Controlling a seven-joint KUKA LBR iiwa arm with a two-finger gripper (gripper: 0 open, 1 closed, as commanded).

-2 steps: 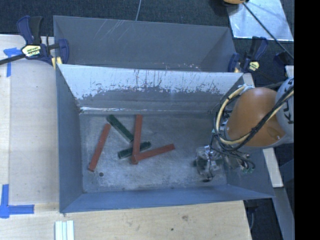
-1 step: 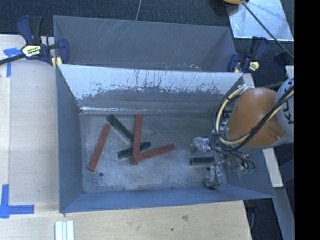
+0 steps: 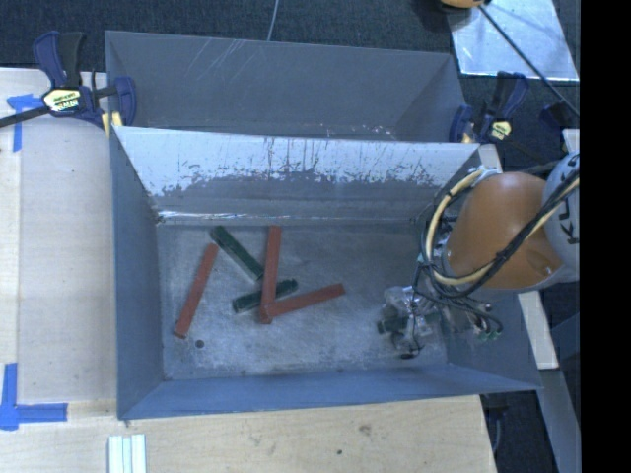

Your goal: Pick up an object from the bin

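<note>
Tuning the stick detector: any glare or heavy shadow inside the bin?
Camera view: the bin's far wall catches pale glare along its scratched band; the floor with the red and green sticks is evenly lit, with thin shadows; the gripper sits in darker shade below the arm's orange cover.

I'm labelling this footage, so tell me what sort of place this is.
Probably a robot-grasping lab bench: a grey bin holds a few loose red sticks and green sticks, and a cabled arm reaches in from the right, its gripper near the front right corner.
</note>
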